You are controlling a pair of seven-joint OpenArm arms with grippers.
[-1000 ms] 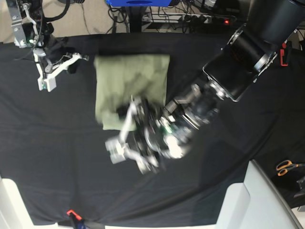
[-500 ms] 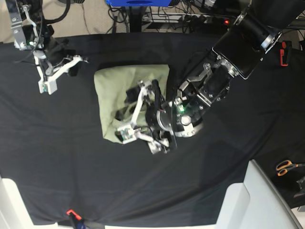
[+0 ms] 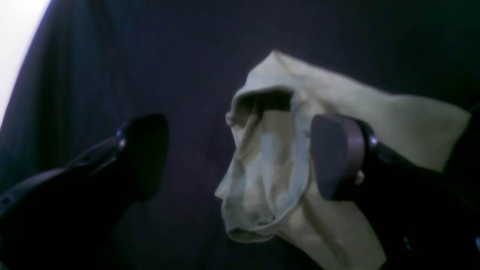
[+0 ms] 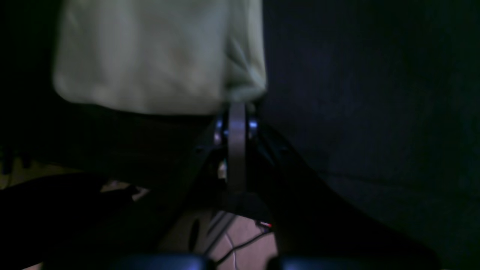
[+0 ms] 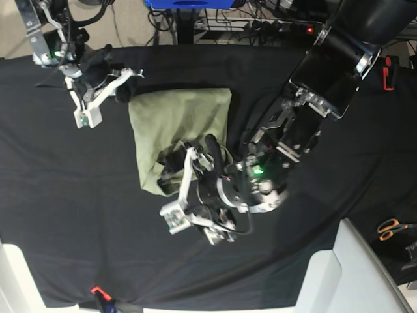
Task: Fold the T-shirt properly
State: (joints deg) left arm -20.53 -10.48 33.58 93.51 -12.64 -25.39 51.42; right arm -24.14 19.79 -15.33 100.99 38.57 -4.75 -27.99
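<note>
My left pincer [image 5: 171, 190] hung with its jaws wide apart and empty over the near edge of the T-shirt [image 5: 176, 120], which lay folded and rumpled on the black cloth [image 5: 78, 215] at mid-table, while my right pincer [image 5: 124, 79], pressed together, sat at the shirt's far-left corner.

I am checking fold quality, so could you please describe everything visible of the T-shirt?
The T-shirt is pale sage-green, soft-looking cloth, folded into a rough rectangle on the black table covering. Its far edge lies fairly straight; the near corner is bunched and rumpled, with loose layers showing. The open left gripper straddles that bunched corner, gripping nothing. The shut right gripper hovers near the far corner.
</note>
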